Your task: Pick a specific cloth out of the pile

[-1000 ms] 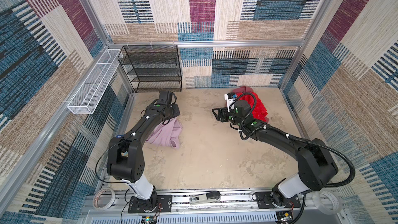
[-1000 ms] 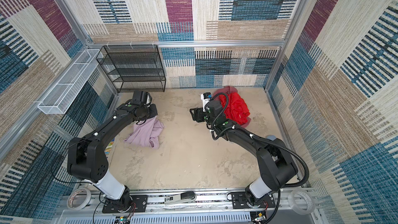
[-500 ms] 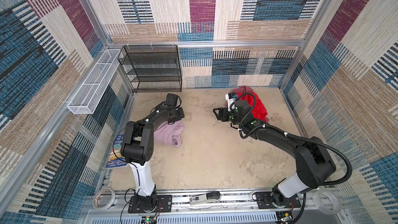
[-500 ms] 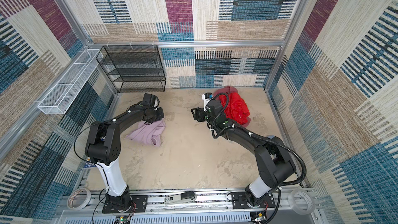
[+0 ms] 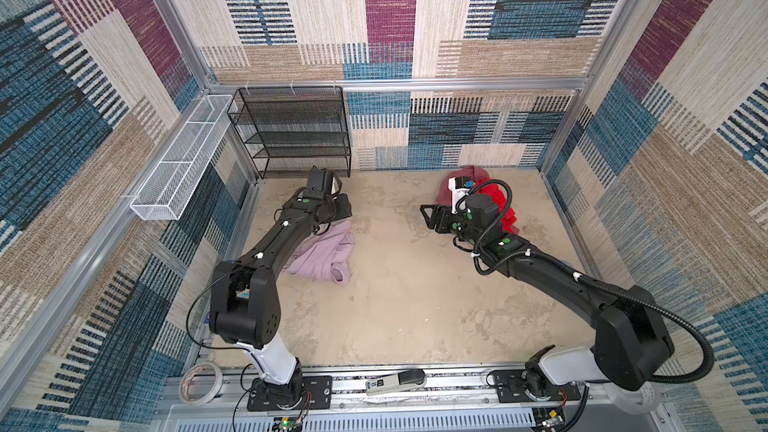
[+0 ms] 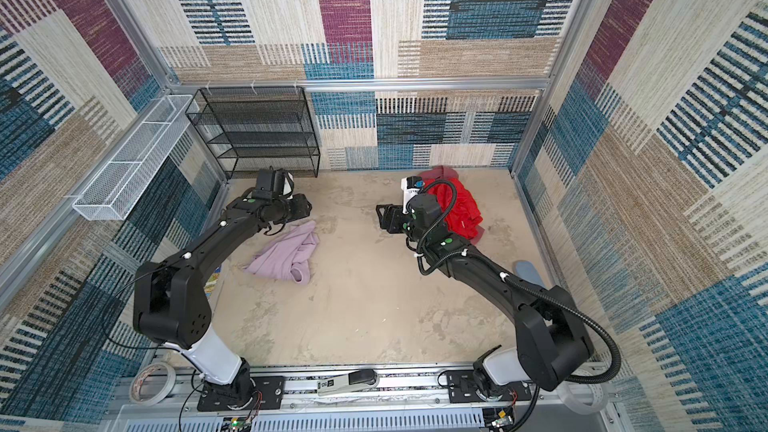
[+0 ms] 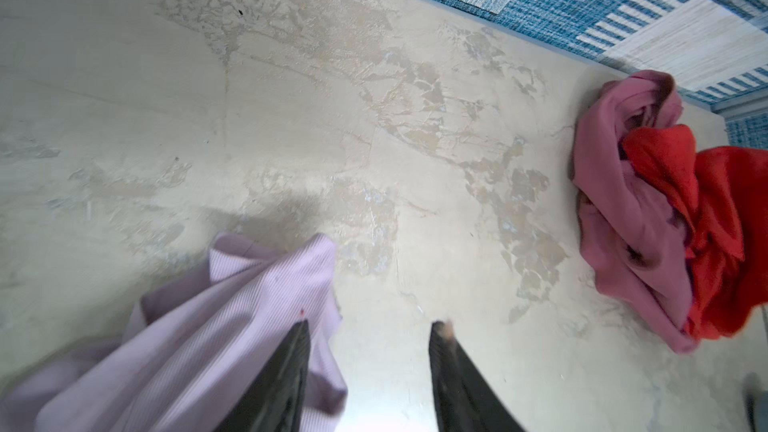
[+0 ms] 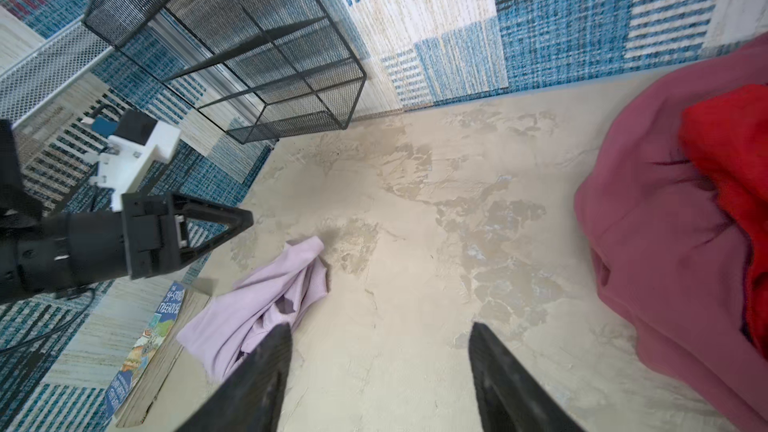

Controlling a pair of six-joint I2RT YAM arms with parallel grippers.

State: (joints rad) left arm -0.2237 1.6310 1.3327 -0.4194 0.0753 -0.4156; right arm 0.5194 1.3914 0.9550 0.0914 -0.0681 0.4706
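So the lilac cloth (image 6: 286,257) sits well apart from the pile (image 6: 463,211)
It's crumpled on the table (image 6: 365,305) over on the left. Left gripper (image 7: 372,336) hovers just above it, jaws apart and empty. Right gripper (image 8: 380,338) near the pile, jaws apart too, holding nothing.

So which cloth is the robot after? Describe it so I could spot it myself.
Find the black mesh shelf against the back wall. On the beige floor in front of it lies the cloth, crumpled and alone. It is pale lilac, unlike the bright red and dusty-rose ones heaped in the pile further right.
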